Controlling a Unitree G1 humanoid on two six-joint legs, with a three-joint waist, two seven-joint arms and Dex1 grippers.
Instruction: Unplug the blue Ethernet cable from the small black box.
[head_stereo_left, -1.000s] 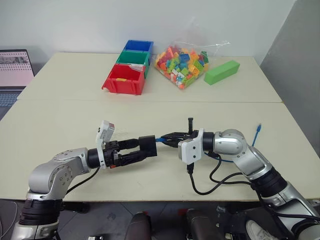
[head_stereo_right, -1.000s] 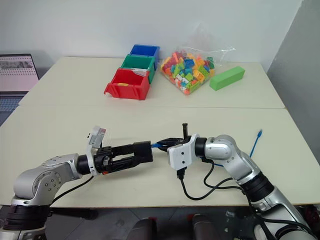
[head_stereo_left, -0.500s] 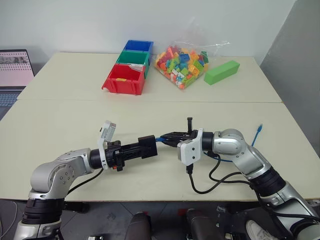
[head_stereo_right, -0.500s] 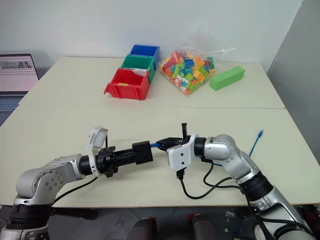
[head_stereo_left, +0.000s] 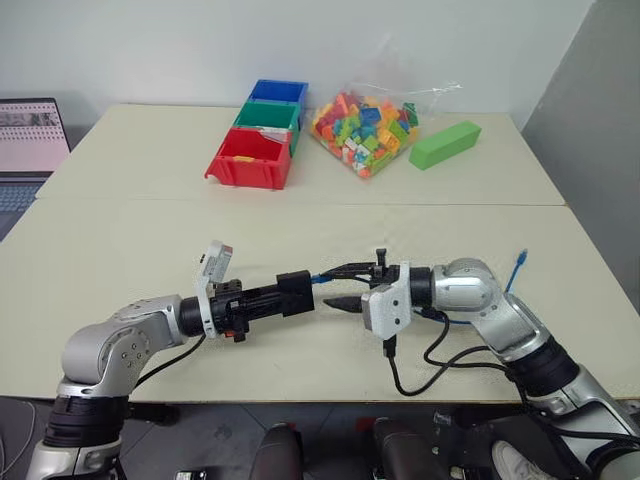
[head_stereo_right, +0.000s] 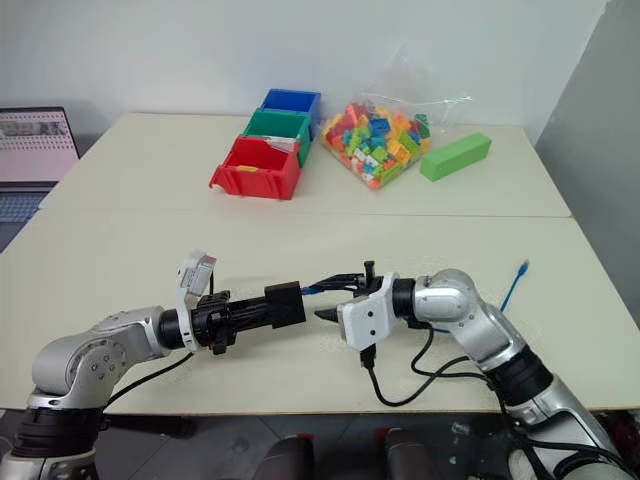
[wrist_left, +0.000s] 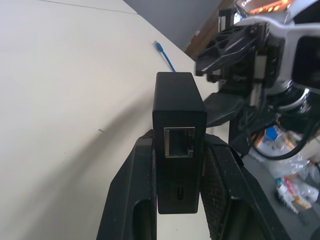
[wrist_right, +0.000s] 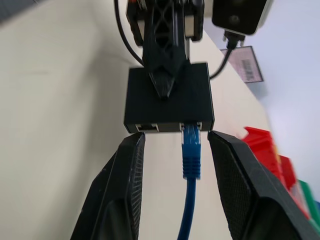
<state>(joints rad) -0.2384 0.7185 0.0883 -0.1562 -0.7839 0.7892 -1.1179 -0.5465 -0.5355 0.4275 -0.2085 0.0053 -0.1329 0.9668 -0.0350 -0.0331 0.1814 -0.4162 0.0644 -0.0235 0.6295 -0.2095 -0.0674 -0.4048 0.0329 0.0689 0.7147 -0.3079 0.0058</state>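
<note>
Left gripper (head_stereo_left: 290, 294) clamped flat on the small black box (head_stereo_left: 296, 291), holding it clear above the front half of the table (head_stereo_left: 120, 250), box's near port facing the left wrist camera and vacant. Right of it, the blue Ethernet cable (wrist_right: 190, 155) still seated: in the right wrist view its plug sits in a port on the box's far face, cord running back between the right fingers. Right gripper (head_stereo_left: 348, 284) just beside the plug, fingers apart, gripping nothing. Cable's far end (head_stereo_left: 517, 259) lies near the table's right edge. Judgement: box secured, cable not yet out; remaining work is regripping the plug and pulling it free.
</note>
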